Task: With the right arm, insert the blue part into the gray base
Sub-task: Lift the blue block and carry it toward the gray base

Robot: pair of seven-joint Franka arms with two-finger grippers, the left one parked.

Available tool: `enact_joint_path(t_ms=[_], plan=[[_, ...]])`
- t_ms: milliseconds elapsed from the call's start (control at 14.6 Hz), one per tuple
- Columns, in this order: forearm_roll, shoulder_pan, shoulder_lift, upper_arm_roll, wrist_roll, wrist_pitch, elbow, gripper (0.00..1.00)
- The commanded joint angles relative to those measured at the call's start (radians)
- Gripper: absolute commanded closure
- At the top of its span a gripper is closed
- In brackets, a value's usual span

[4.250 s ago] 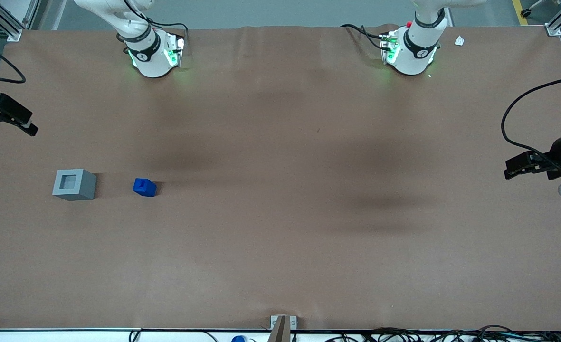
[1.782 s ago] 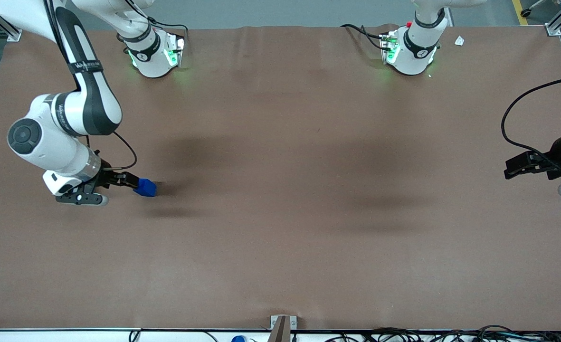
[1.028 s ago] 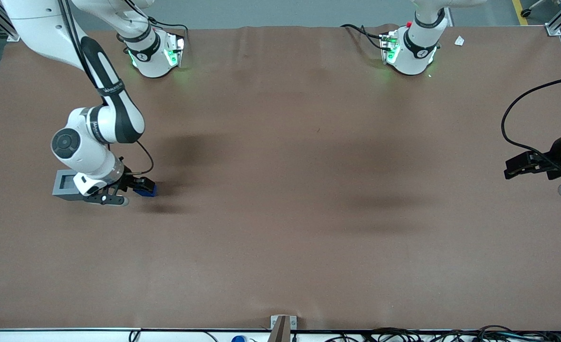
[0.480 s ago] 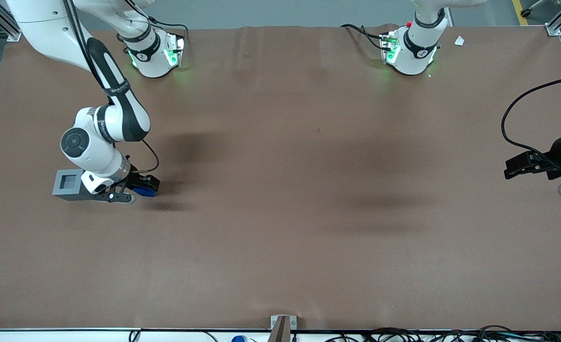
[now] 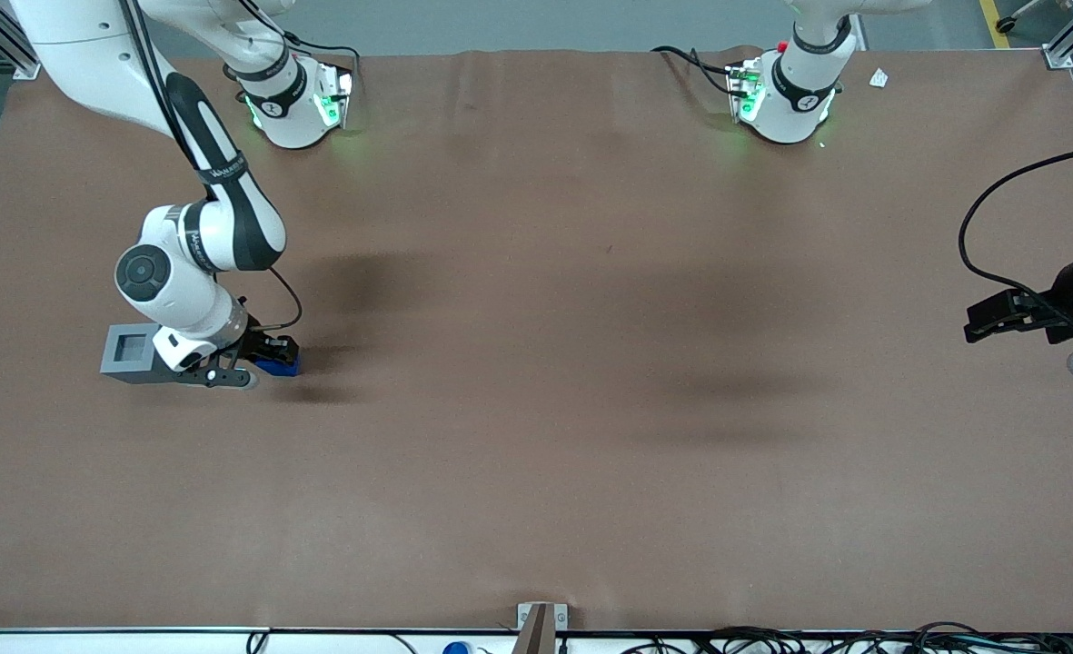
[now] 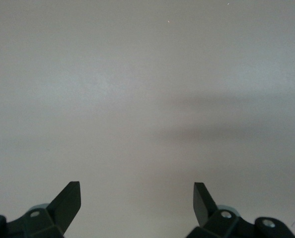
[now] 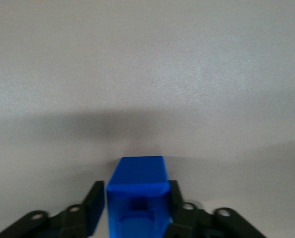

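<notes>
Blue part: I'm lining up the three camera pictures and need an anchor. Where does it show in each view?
Front view: the blue part sits on the brown table, beside the gray base, mostly covered by the gripper.
Right wrist view: the blue part fills the gap between the gripper fingers, which touch its sides.
Left wrist view: not in it; only bare table.
Shared landmark: the gripper around the part.

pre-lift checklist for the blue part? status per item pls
1. Gripper at the blue part, fingers on both its sides: ok.
2. Fingers clamped firmly on it: cannot tell.
3. Blue part on the table, not yet lifted: ok.
4. Gray base upright, socket facing up and uncovered: ok.
5. Base beside the part, toward the working arm's end; wrist overlaps its edge in the front view: cannot tell clearance.
</notes>
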Motion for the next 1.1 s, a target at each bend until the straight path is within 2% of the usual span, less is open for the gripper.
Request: enact_joint_path(t_ms=[0, 137, 480, 685, 1028], plan=[[-0.019, -0.004, -0.006, 0.0, 0.007, 0.001, -0.013, 0.74], [-0.019, -0.002, -0.015, 0.0, 0.007, -0.039, -0.003, 0.82], [-0.017, -0.02, -0.087, -0.003, 0.015, -0.215, 0.079, 0.84], [-0.019, -0.069, -0.141, -0.003, -0.022, -0.232, 0.085, 0.85], [-0.017, -0.192, -0.188, -0.001, -0.203, -0.283, 0.094, 0.87]])
